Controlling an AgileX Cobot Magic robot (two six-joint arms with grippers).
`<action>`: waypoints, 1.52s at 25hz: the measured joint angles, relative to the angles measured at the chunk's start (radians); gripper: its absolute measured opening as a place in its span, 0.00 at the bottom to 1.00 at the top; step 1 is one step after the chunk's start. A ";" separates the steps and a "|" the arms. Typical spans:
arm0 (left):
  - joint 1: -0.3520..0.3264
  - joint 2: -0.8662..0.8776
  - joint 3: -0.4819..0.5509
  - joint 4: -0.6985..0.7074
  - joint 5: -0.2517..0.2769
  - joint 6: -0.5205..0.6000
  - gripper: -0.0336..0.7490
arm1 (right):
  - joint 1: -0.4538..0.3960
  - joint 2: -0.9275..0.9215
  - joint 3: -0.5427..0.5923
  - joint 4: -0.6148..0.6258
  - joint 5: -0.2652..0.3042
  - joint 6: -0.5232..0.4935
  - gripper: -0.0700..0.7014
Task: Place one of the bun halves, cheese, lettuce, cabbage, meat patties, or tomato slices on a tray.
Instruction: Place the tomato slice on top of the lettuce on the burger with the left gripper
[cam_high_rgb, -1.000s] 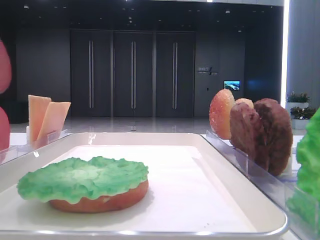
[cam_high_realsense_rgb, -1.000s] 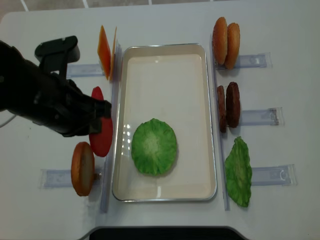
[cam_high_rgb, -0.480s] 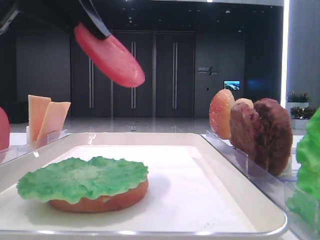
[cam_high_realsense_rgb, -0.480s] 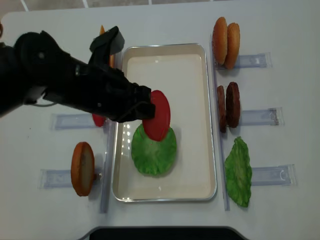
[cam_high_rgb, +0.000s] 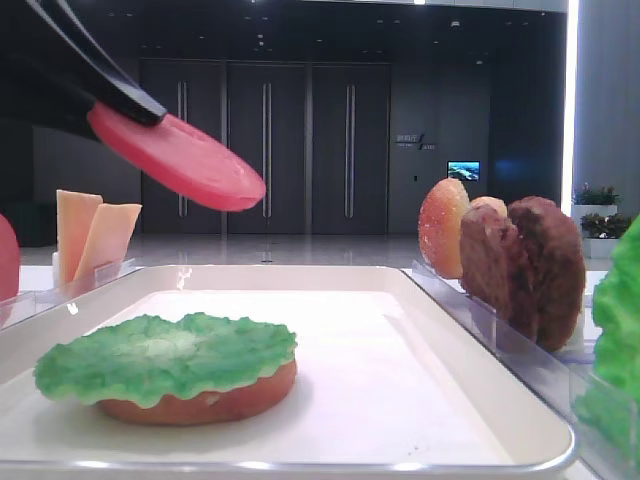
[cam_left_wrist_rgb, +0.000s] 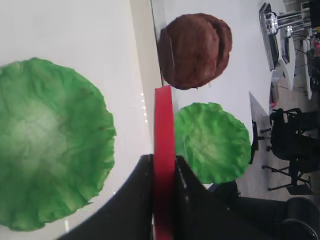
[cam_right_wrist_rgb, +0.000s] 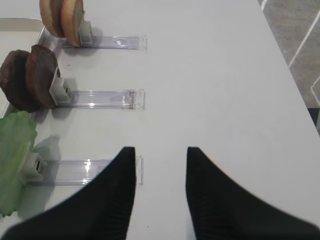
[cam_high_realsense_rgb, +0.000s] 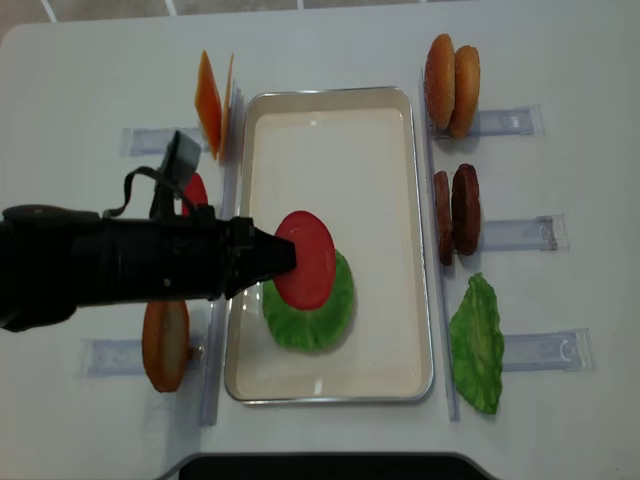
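Observation:
My left gripper (cam_high_realsense_rgb: 282, 256) is shut on a red tomato slice (cam_high_realsense_rgb: 306, 258) and holds it nearly flat just above the lettuce-topped bun half (cam_high_realsense_rgb: 318, 318) in the white tray (cam_high_realsense_rgb: 330, 120). In the low front view the tomato slice (cam_high_rgb: 182, 162) hangs well above the lettuce (cam_high_rgb: 165, 358), apart from it. The left wrist view shows the slice (cam_left_wrist_rgb: 164, 125) edge-on between the closed jaws. My right gripper (cam_right_wrist_rgb: 160, 152) stands open over bare table, holding nothing.
Left of the tray stand cheese slices (cam_high_realsense_rgb: 211, 105), another tomato slice (cam_high_realsense_rgb: 195, 187) and a bun half (cam_high_realsense_rgb: 165, 338) in clear holders. To its right stand bun halves (cam_high_realsense_rgb: 452, 85), meat patties (cam_high_realsense_rgb: 457, 212) and a lettuce leaf (cam_high_realsense_rgb: 477, 345).
The left gripper lifted the tomato slice from its holder, carried it rightward over the tray, then turned it flatter and lower above the lettuce. The right gripper's earlier state is not shown.

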 joint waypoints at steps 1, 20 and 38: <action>0.000 0.000 0.001 -0.006 0.011 0.005 0.11 | 0.000 0.000 0.000 0.000 0.000 0.000 0.40; 0.000 0.207 0.001 -0.072 0.005 0.130 0.11 | 0.000 0.000 0.000 0.000 0.000 0.000 0.40; 0.000 0.268 0.000 -0.092 0.028 0.186 0.45 | 0.000 0.000 0.000 0.000 0.000 0.000 0.40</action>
